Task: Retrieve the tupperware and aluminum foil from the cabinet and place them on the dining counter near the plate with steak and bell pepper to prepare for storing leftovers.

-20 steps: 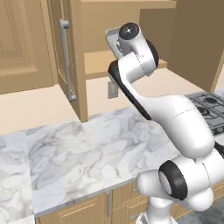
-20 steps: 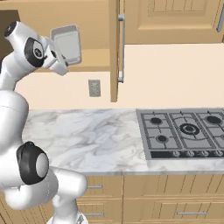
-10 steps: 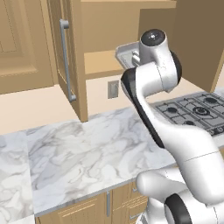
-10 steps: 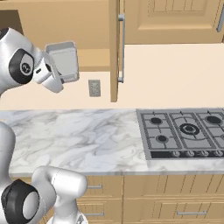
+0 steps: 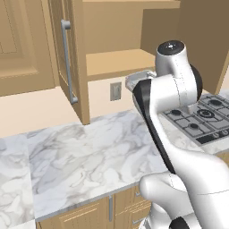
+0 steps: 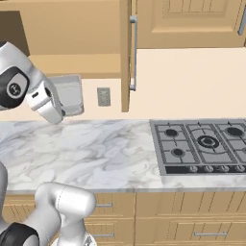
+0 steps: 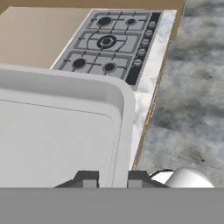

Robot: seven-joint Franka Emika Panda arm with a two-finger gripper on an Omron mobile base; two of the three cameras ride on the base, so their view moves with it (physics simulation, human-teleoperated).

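No readable text, labels, brands or numbers on anything in frame. The tupperware (image 7: 61,131) is plain, unmarked. The gas hob (image 6: 202,144) has knobs along its front edge, with no legible markings on them. The wall outlet (image 6: 103,96) has a blank plate. The cabinet (image 5: 67,58) doors and the marble counter (image 5: 85,156) carry no signs or lettering.
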